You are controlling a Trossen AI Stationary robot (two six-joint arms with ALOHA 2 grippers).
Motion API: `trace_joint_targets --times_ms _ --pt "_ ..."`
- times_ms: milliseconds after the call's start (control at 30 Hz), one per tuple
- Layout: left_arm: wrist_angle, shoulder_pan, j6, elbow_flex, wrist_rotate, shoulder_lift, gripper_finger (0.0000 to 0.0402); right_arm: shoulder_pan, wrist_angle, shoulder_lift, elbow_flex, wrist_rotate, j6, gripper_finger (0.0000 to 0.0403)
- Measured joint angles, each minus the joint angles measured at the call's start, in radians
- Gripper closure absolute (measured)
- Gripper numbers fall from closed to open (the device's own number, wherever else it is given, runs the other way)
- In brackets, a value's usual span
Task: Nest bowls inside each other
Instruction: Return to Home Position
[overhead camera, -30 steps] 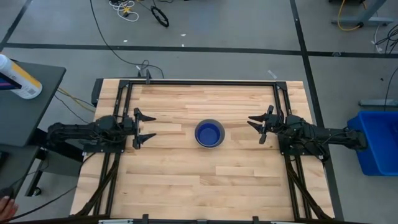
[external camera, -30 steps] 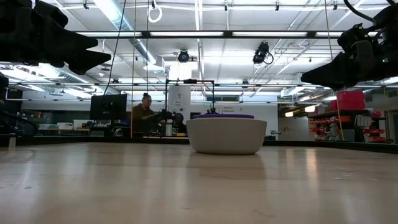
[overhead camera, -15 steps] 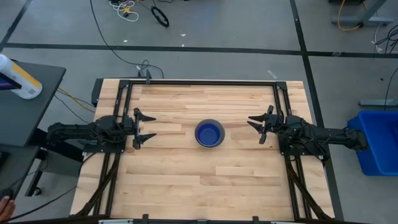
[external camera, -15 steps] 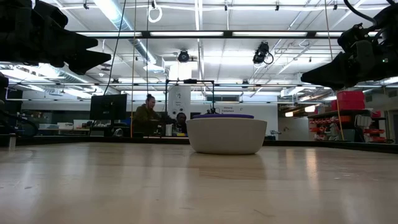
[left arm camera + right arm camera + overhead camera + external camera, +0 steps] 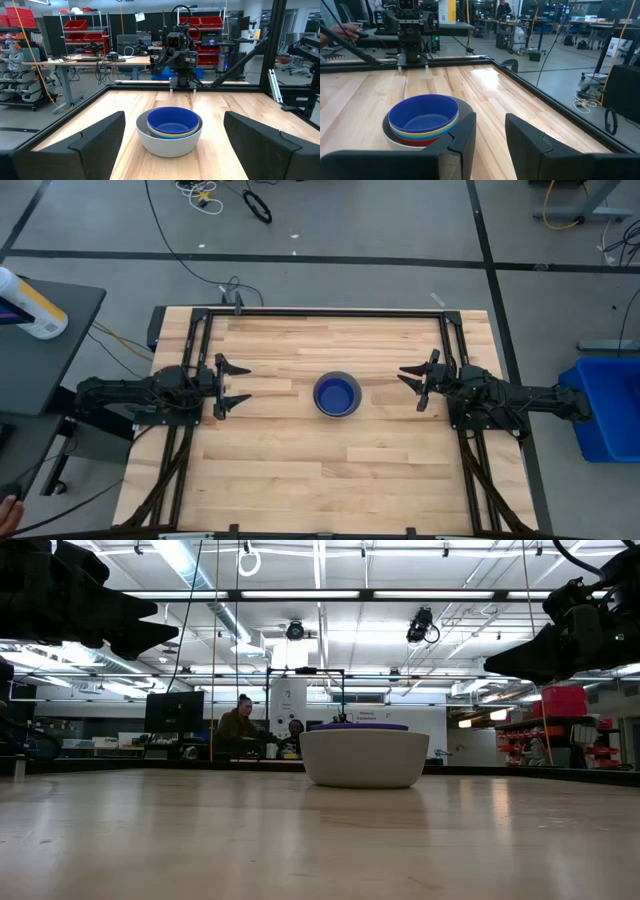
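The bowls stand nested in one stack [image 5: 337, 394] at the middle of the table, resting on the bottom of the grey outer bowl [image 5: 170, 144]. The dark blue bowl [image 5: 422, 115] sits on top, with yellow, light blue and red rims showing beneath it. My left gripper [image 5: 240, 384] hovers open at the table's left side, pointing level at the stack from a distance. My right gripper [image 5: 408, 388] hovers at the right side, its fingers a narrow gap apart [image 5: 490, 120] with nothing between them, also short of the stack.
A black metal frame [image 5: 330, 312] runs along the table's far edge and down both sides. A blue bin [image 5: 605, 405] stands on the floor off the right edge. Bare wooden tabletop [image 5: 330, 470] surrounds the stack.
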Motion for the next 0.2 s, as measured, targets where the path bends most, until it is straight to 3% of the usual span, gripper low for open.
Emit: trace_joint_targets --times_ms 200 --pt "0.000 0.000 0.000 0.000 0.000 0.000 0.0054 0.000 0.000 0.000 0.000 0.000 0.000 0.0290"
